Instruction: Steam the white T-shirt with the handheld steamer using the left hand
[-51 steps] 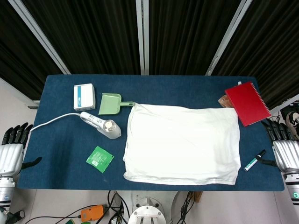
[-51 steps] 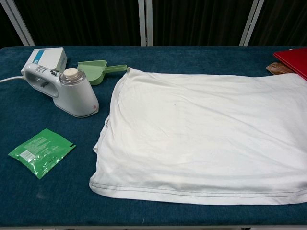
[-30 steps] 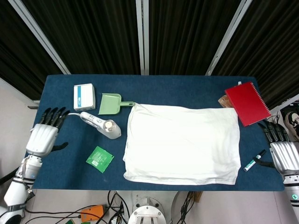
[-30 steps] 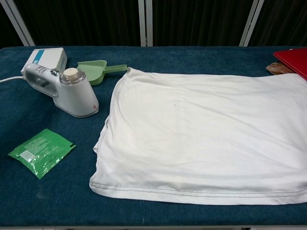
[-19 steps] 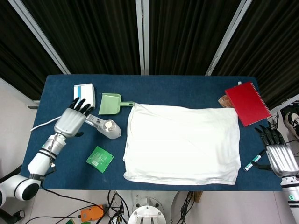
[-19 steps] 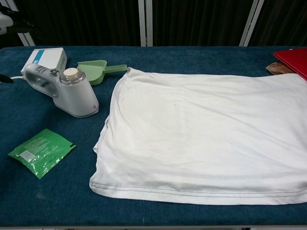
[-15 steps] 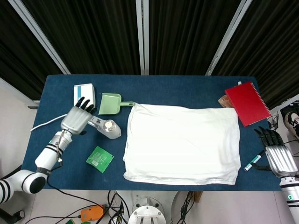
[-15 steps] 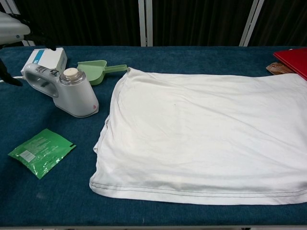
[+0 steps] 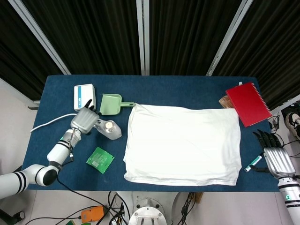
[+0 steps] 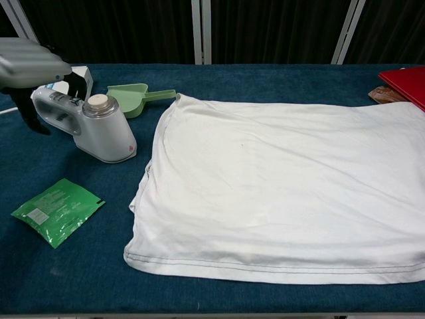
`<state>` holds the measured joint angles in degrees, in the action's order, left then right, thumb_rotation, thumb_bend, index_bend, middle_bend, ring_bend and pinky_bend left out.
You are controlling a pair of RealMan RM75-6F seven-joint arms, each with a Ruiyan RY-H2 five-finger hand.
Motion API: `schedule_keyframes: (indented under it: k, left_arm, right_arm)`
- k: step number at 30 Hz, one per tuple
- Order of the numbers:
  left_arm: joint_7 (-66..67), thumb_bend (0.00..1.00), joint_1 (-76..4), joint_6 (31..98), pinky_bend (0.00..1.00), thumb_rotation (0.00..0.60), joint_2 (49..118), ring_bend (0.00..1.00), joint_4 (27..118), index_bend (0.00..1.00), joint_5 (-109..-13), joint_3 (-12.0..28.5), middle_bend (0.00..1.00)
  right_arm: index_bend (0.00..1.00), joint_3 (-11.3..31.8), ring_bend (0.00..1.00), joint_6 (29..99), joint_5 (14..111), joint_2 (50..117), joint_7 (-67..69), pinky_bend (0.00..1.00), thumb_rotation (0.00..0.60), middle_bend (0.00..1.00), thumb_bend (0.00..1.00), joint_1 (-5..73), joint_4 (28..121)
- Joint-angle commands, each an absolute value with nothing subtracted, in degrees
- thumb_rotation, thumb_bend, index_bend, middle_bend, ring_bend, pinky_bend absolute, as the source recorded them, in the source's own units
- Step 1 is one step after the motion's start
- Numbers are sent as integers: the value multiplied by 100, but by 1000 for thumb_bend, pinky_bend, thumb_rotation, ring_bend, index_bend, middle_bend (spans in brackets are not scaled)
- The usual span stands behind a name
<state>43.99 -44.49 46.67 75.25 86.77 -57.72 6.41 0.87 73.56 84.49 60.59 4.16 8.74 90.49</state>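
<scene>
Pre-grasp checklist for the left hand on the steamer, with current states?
1. Left hand above the steamer handle: ok, it sits over the handle end in the head view.
2. Fingers closed around the handle: cannot tell; the chest view shows the hand at the handle but no clear wrap.
3. Steamer upright on the table: ok, standing on its base left of the white T-shirt.
4. T-shirt laid flat, nothing on it: ok.
5. Path from steamer to shirt: ok; the green dustpan lies behind it and the green packet in front.
6. Right hand clear of the shirt: ok, at the table's right edge by the marker.
</scene>
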Motion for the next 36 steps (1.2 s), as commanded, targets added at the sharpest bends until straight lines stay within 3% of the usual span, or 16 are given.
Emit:
schedule_keyframes:
  k: [1, 36]
  left_arm:
    - [4422, 44, -4534, 4624, 0, 600, 7567, 252, 8618, 381, -5684, 581, 400]
    - [4432, 44, -5392, 4143, 0, 600, 7702, 475, 8505, 535, -4363, 10, 610]
  right_arm:
    - [0, 81, 0, 7344, 8434, 6069, 409, 2, 600, 56, 81, 872, 9053]
    - [0, 84, 0, 7166, 8222, 6178, 499, 0, 600, 57, 81, 889, 8902]
